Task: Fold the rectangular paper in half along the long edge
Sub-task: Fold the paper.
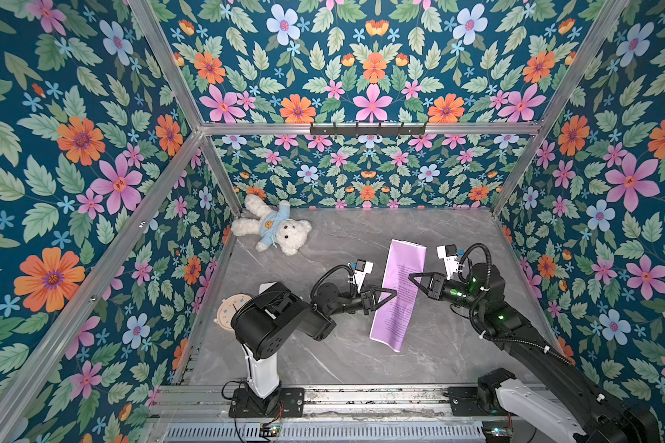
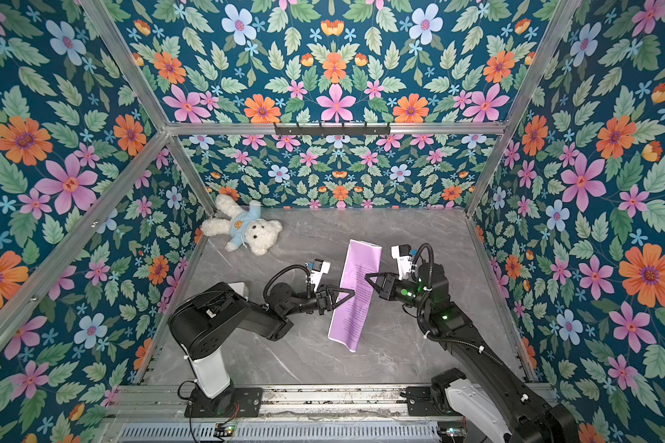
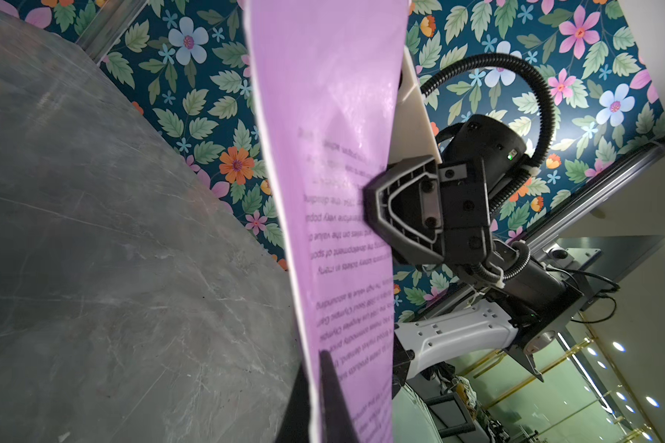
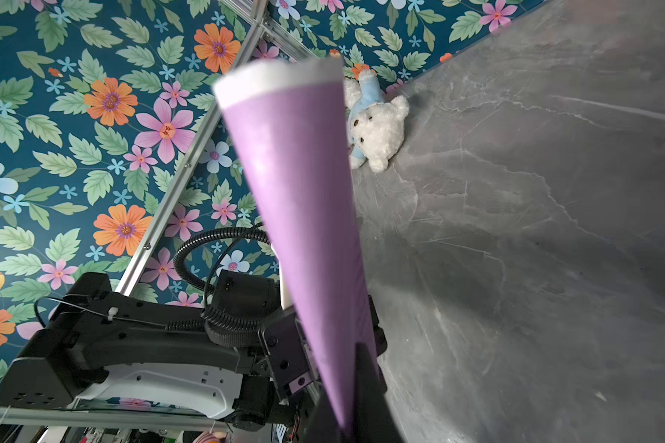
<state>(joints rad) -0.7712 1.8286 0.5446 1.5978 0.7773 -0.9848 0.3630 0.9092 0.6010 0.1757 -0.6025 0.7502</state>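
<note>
- Lilac paper [image 1: 404, 261] raised over bench [image 1: 323, 345] middle, bowed, uncreased.
- Clenched on it from opposite sides: left tool [image 1: 394, 292], right tool [image 1: 410, 276].
- Could crease crooked from edges meeting askew, or slip from thin grips.

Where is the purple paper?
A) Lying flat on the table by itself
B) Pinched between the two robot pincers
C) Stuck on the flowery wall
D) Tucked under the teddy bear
B: the left pincer and the right pincer each pinch the rectangular paper from opposite sides, and it stands curled up between them rather than lying flat.
</note>
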